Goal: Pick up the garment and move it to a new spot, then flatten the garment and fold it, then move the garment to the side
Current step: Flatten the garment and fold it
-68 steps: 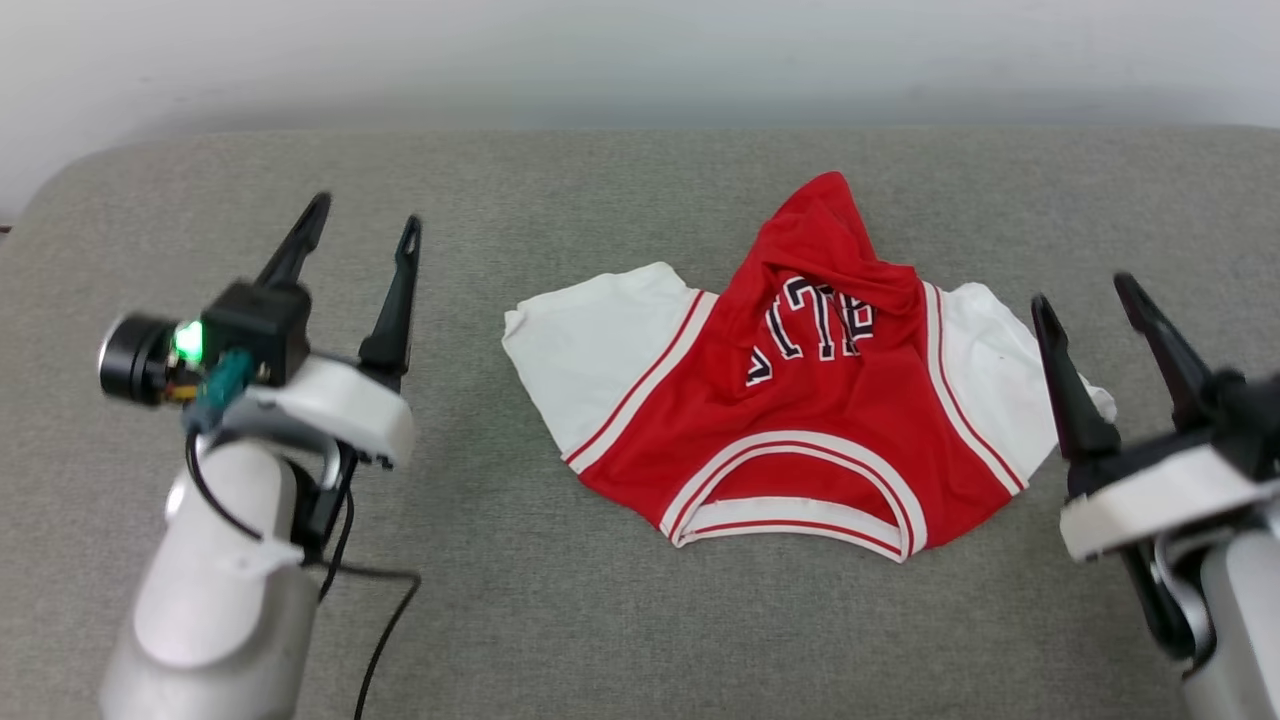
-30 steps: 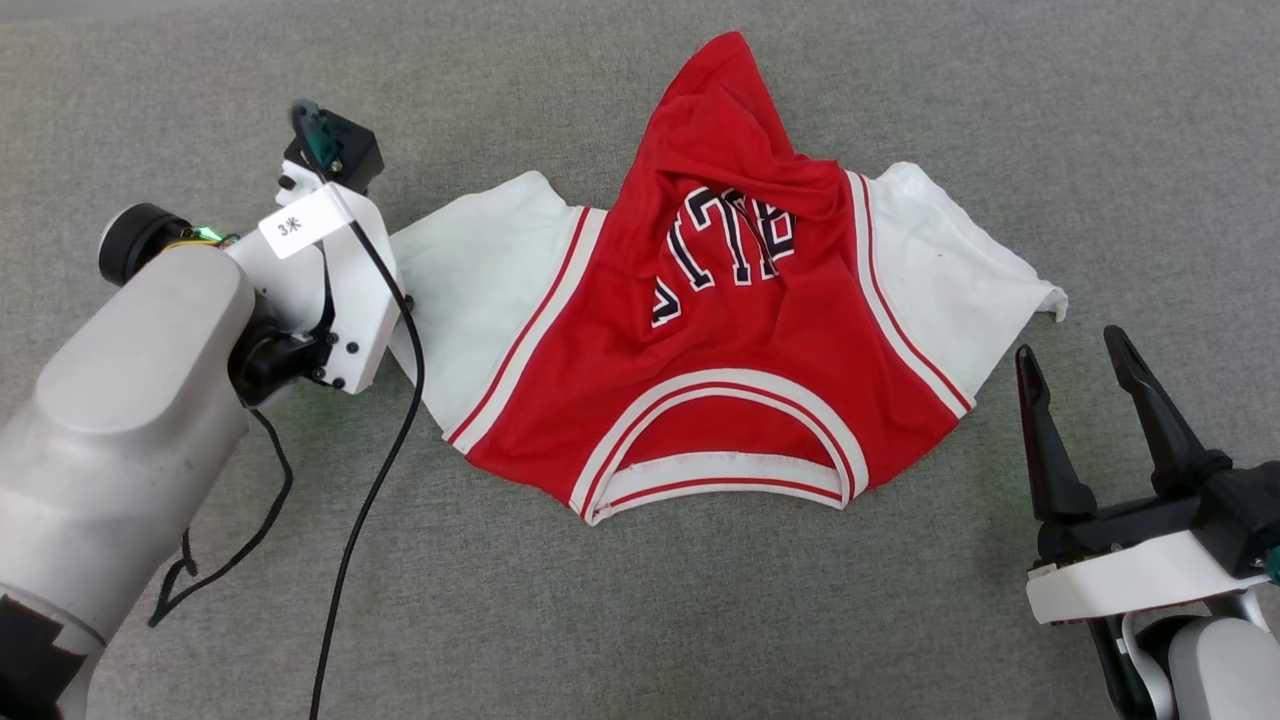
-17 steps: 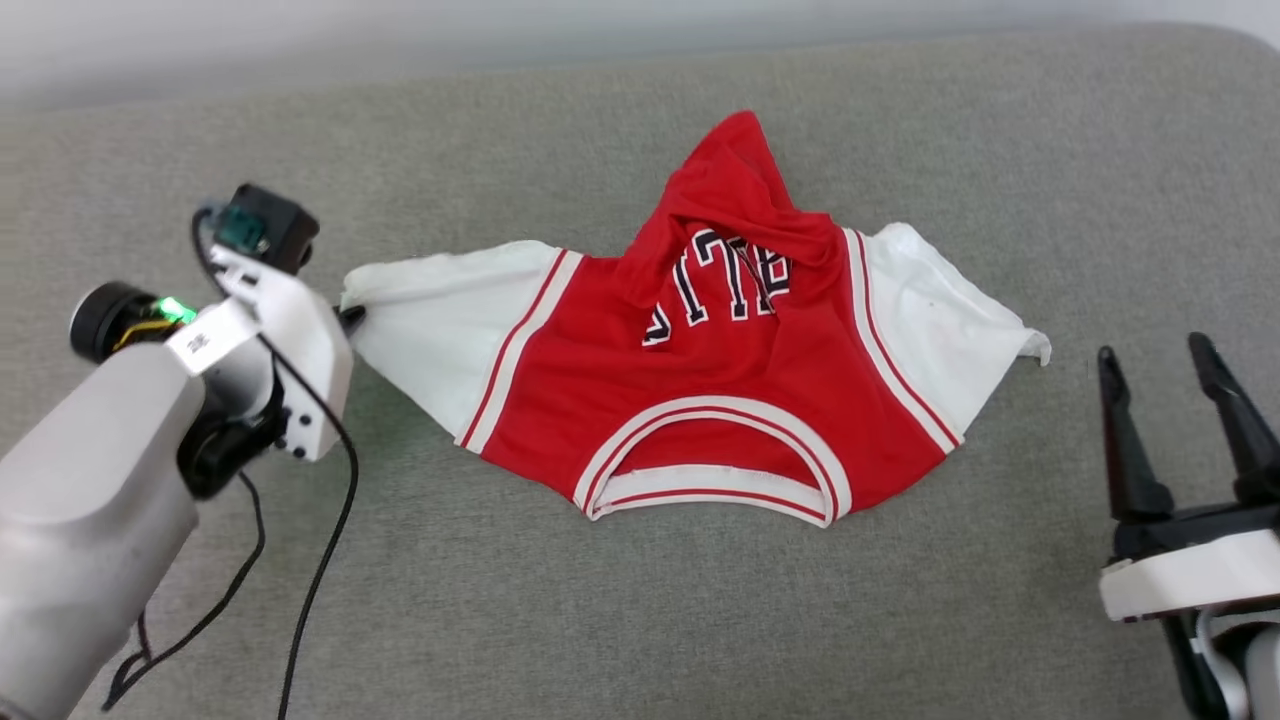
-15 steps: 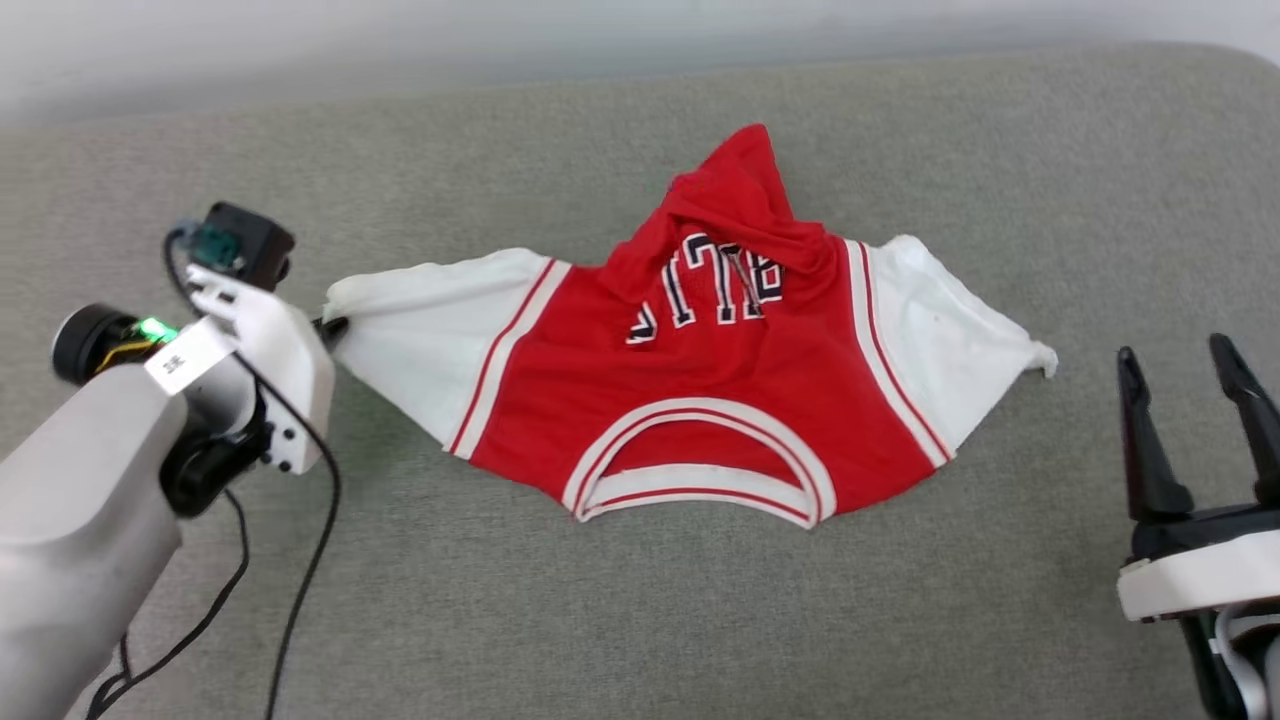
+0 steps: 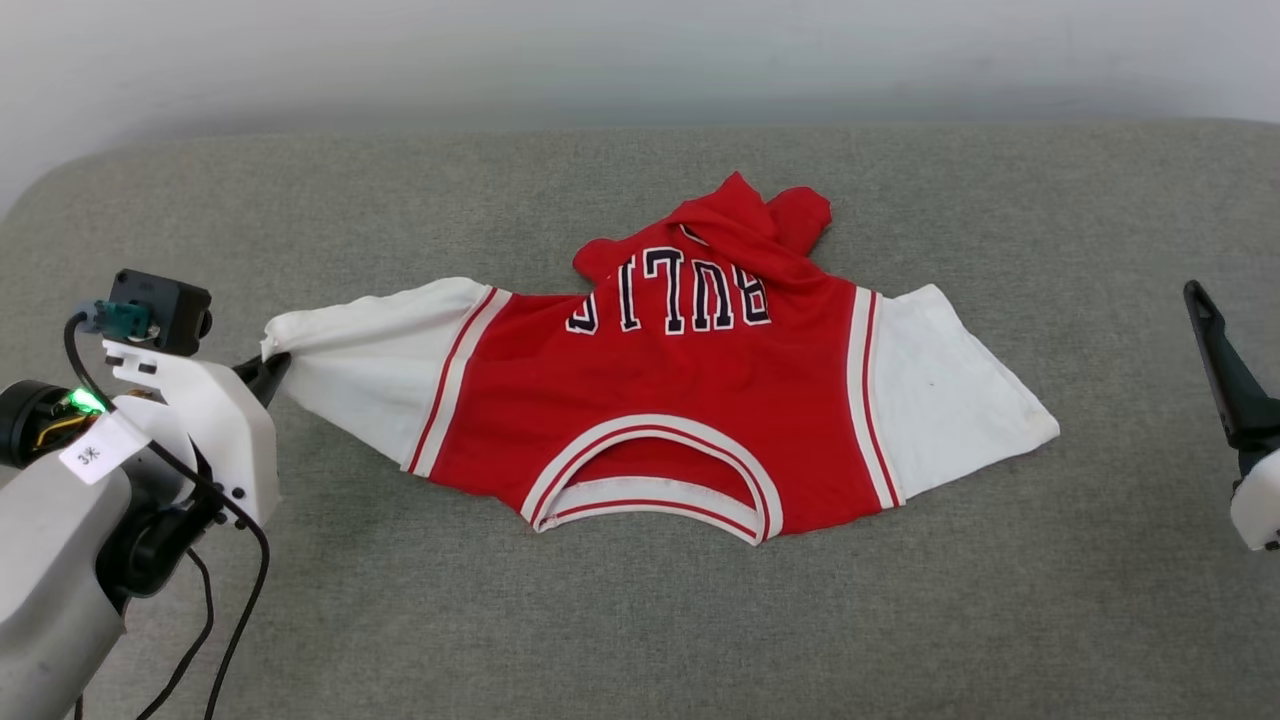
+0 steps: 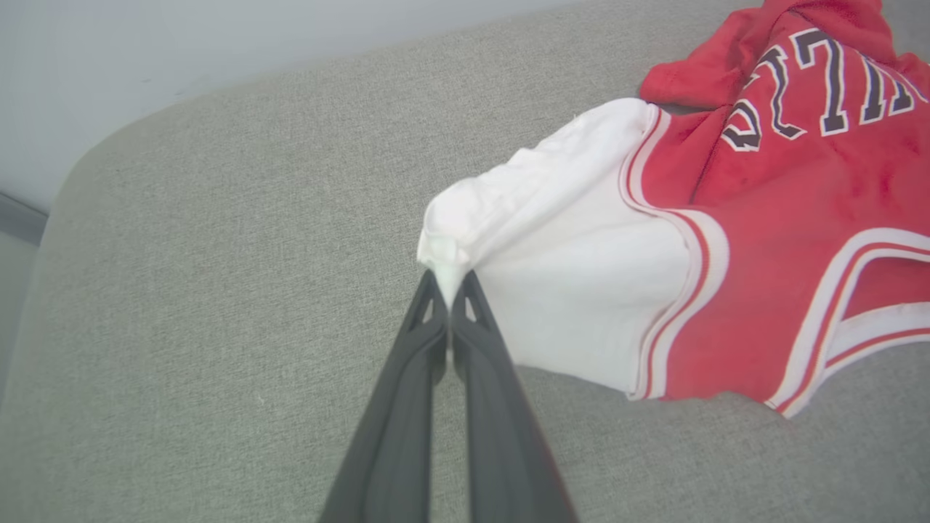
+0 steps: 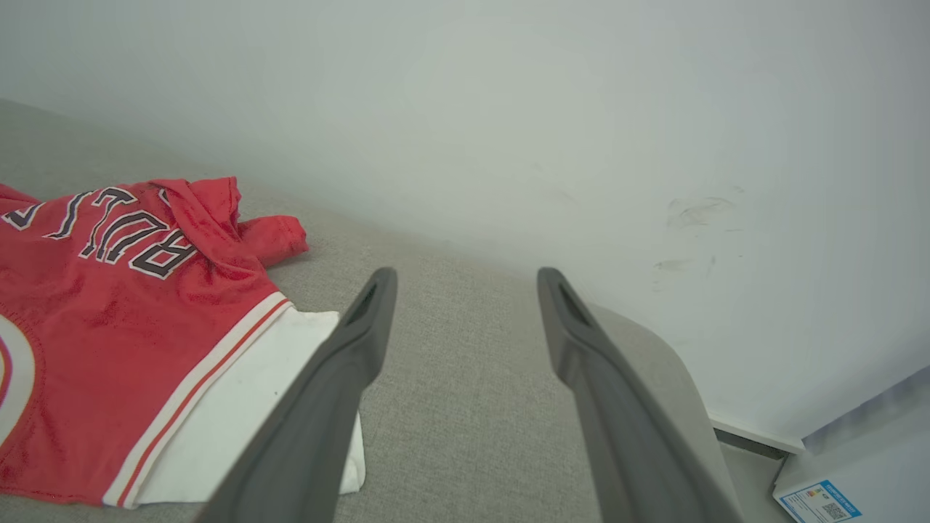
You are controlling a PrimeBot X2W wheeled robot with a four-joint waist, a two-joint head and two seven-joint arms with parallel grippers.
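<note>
the garment [image 5: 690, 400] lies near the middle of the grey fabric-covered table [image 5: 640, 620], lettered face up. its collar opening [image 5: 650, 478] points toward 6 o'clock and its red hem end is bunched toward 12 o'clock. the "bulls" lettering [image 5: 670, 297] reads upside down in the head view. the left gripper [image 5: 270, 366] stands at 9 o'clock of the garment. its jaws are closed on the tip of the white sleeve [image 5: 365, 365], which is drawn taut toward 9 o'clock. the right gripper [image 7: 465, 280] stands at 3 o'clock, well apart from the other white sleeve [image 5: 950, 395]. its jaws are open and hold nothing.
</note>
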